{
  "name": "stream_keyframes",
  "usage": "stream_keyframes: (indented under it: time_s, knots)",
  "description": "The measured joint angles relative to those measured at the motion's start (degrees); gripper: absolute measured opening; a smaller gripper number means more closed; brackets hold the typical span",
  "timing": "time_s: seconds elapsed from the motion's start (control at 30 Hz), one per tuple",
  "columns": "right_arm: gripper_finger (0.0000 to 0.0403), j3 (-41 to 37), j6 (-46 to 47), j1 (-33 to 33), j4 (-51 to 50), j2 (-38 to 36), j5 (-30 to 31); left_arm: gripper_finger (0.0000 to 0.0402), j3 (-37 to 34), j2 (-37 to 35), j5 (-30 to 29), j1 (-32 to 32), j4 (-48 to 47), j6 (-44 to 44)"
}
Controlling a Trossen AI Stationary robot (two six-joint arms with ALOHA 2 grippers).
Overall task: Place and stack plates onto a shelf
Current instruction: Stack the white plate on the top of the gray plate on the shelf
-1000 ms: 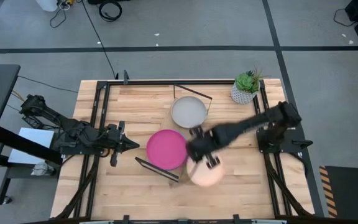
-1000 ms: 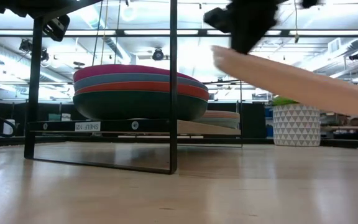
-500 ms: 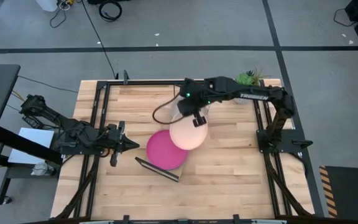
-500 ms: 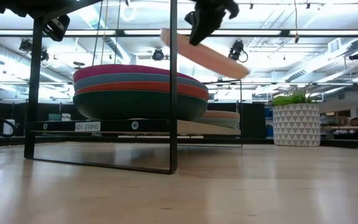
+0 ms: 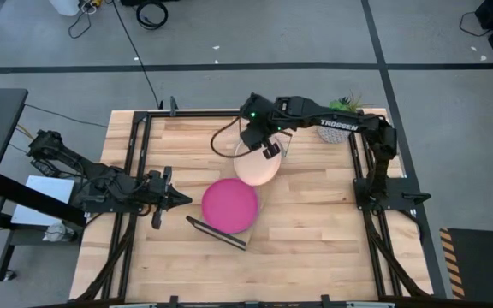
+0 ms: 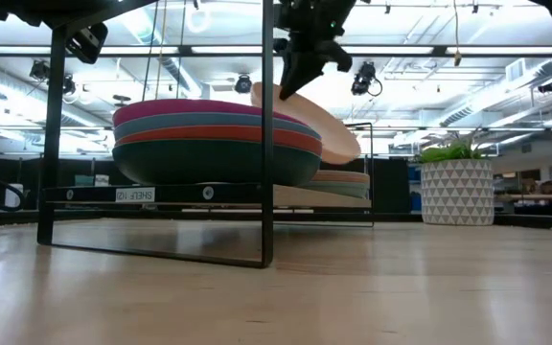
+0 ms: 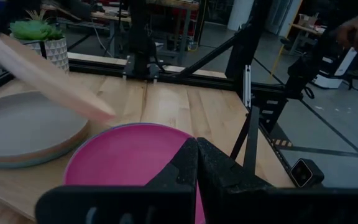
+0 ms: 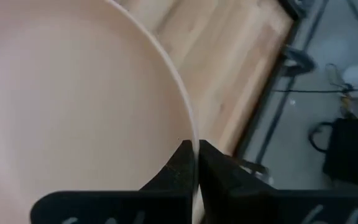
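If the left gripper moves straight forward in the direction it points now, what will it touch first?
Most likely the magenta plate topping the nearer stack on the shelf. The left gripper, fingers shut, points straight at its rim. Whether it would strike the rim or pass just over it is unclear.

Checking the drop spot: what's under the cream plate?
The cream plate, tilted in the right claw, covers most of the grey plate. Plates beneath that are mostly hidden.
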Motion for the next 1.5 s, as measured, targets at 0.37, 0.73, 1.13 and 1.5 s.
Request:
stream_keyframes:
  time_s: [0.37,0.73,1.13,1.5]
  knots:
    - [0.0026,0.03,-11.19,-1.60,0.90,-0.05,3.44,0.0007,0.00,0.00,0.00,0.01,0.00,-0.01]
    - [0.0033,-6.60,-13.49,-1.79,1.63,-0.12,4.95,0.0007,0.00,0.00,0.00,-0.01,0.00,0.00]
    - [0.0069,-8.33,-12.55,-1.43,6.28,-0.12,7.59,0.0007,0.00,0.00,0.00,0.01,0.00,-0.01]
    - [0.0058,-8.32,-5.43,0.51,3.40,-1.10,8.40,0.0007,0.00,0.00,0.00,0.00,0.00,0.01]
